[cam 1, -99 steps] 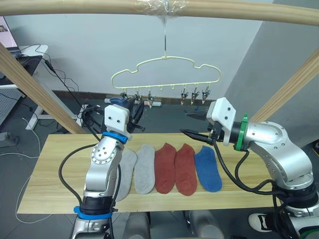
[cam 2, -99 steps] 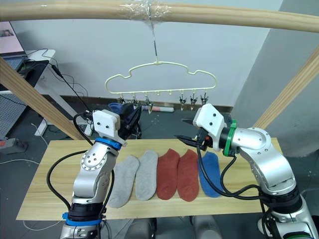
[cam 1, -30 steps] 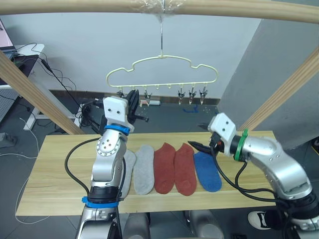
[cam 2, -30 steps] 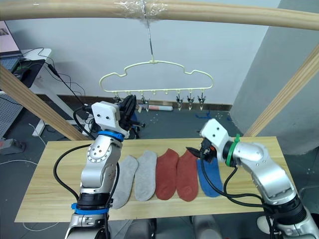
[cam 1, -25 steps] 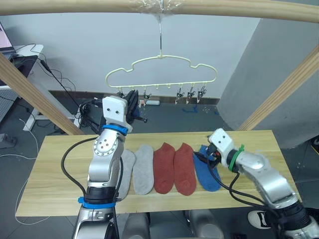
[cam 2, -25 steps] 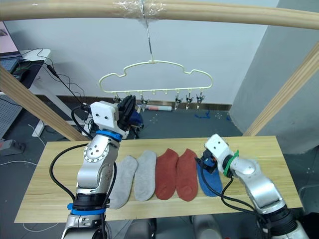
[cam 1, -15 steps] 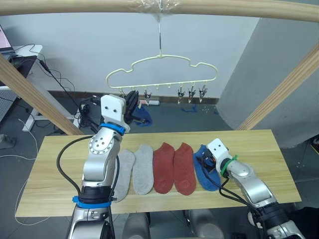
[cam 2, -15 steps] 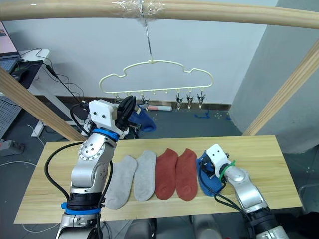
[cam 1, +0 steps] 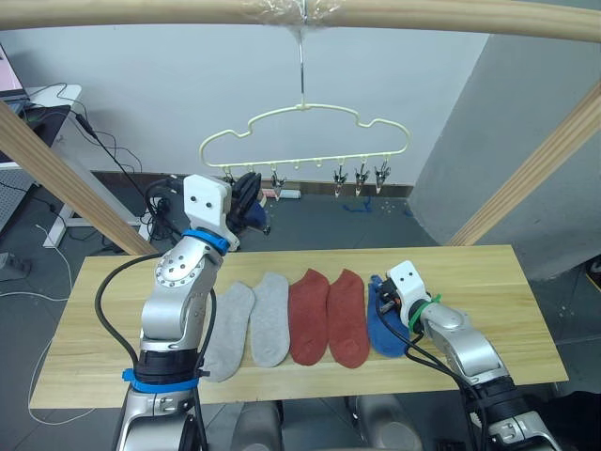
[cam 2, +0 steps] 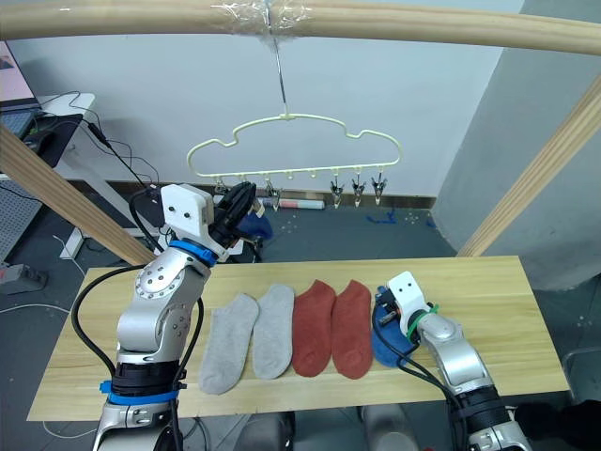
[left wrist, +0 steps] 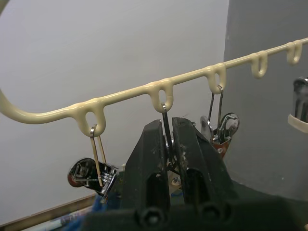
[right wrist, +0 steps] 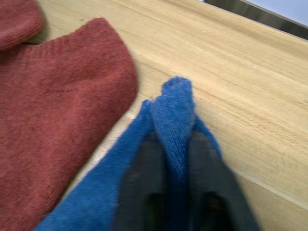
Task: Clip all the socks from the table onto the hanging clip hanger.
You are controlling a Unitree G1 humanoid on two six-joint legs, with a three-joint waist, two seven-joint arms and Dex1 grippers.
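Low on the table [cam 1: 488,282], the right gripper [right wrist: 171,144] pinches a fold of the blue sock [cam 1: 379,327], bunching it beside the rust red socks [cam 1: 329,315]. Beyond, the left gripper [left wrist: 166,144] clamps what looks like a clip [left wrist: 167,137] under the clip hanger [cam 1: 305,132].

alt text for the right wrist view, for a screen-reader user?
The right gripper is shut on a pinched-up fold of the blue sock, which lies on the light wood table. A rust red sock lies flat beside the blue one, close to its edge.
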